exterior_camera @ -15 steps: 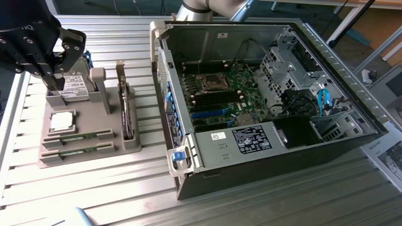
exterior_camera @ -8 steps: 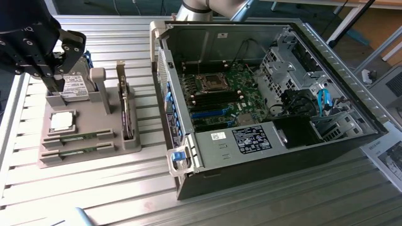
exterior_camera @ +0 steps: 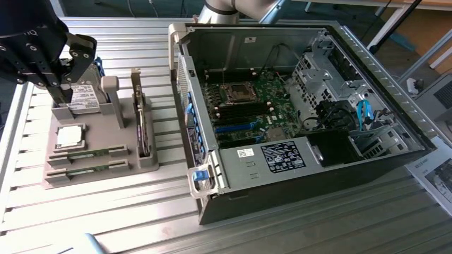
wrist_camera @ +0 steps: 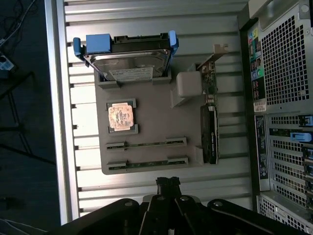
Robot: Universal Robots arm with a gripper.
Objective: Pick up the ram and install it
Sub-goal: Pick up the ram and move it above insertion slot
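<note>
Two ram sticks, thin green strips, lie edge-up in parallel slots of the grey parts holder [exterior_camera: 106,174]: one ram stick [exterior_camera: 88,155] [wrist_camera: 146,144] and a second ram stick [exterior_camera: 86,170] [wrist_camera: 146,162] beside it. My black gripper [exterior_camera: 62,97] [wrist_camera: 167,182] hangs above the holder's far end by the hard drive [exterior_camera: 83,98], well clear of both sticks, its fingertips shut together with nothing between them. The open computer case [exterior_camera: 395,95] lies at the exterior view's right, its green motherboard [exterior_camera: 279,92] and dark memory slots exposed.
The holder also carries the hard drive [wrist_camera: 129,61] with blue rails, a square silver processor [exterior_camera: 69,136] [wrist_camera: 121,117] and a dark expansion card [exterior_camera: 143,124] [wrist_camera: 209,132] standing on edge. All of it rests on a ribbed metal table [exterior_camera: 141,222]. The case's perforated back [wrist_camera: 286,58] borders the holder.
</note>
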